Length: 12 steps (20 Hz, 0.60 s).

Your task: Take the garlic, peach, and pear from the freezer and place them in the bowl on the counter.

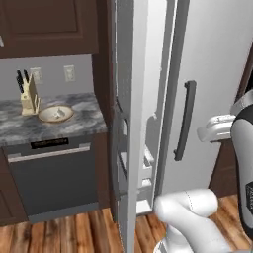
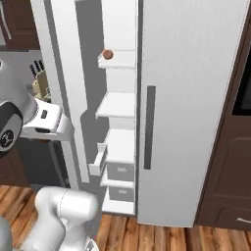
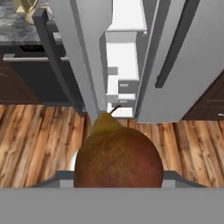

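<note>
The hand view shows a large brown-russet pear (image 3: 118, 155) with a short dark stem, directly in front of the camera and low in that view. The fingertips are hidden behind the fruit; the two-finger gripper is pressed in on the pear, which sits between the jaws and above the brown wooden plank floor (image 3: 39, 140).

The pale grey-white refrigerator (image 2: 191, 98) stands ahead of the base. Its narrow tall freezer compartment (image 2: 117, 127) is open, with the freezer door (image 1: 126, 99) swung out toward the counter side. White inner shelves and two grey-fronted drawers are visible inside (right base view). A small round reddish-brown fruit (image 2: 107, 54) rests on an upper shelf, near its front left edge. The right-hand refrigerator door is closed and carries a dark vertical bar handle (image 1: 185, 121).

To the left of the refrigerator lies the dark grey marbled stone counter (image 1: 84, 121) over dark brown cabinets. The shallow round bowl (image 1: 56, 113), cream-white inside with a tan rim, sits on the counter just beside a pale wooden knife block (image 1: 29, 99) with dark handles. A small pale item lies in the bowl; its identity cannot be determined. A dark dishwasher front (image 1: 54, 178) sits below the counter.
</note>
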Available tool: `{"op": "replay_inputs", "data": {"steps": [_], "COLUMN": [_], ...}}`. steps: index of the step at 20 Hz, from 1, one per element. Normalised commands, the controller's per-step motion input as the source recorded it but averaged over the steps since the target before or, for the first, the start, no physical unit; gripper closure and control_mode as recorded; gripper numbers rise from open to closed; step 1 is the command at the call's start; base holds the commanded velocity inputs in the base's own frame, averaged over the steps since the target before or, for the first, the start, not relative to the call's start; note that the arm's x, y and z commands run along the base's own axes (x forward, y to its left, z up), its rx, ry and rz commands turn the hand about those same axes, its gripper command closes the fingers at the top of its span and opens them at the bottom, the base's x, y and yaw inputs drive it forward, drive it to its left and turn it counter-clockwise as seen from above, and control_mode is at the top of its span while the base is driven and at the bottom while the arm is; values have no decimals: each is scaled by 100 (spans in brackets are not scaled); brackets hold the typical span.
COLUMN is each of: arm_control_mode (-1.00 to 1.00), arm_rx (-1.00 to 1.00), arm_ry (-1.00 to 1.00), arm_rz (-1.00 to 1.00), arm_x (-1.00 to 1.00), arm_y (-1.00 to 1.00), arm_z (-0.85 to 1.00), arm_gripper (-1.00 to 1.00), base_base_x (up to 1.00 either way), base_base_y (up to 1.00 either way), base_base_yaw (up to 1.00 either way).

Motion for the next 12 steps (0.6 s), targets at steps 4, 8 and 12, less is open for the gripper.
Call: {"op": "replay_inputs", "data": {"steps": [4,8,12], "arm_control_mode": [100,100,100], "arm_rx": [0,0,0], "arm_ry": [0,0,0], "arm_rz": [0,0,0], "arm_x": [0,0,0], "arm_y": [0,0,0], "arm_z": [0,0,0], "arm_gripper": [100,100,100], "base_base_x": [0,4,34], "base_base_y": [100,100,98], "base_base_yaw": [8,13,16]}}
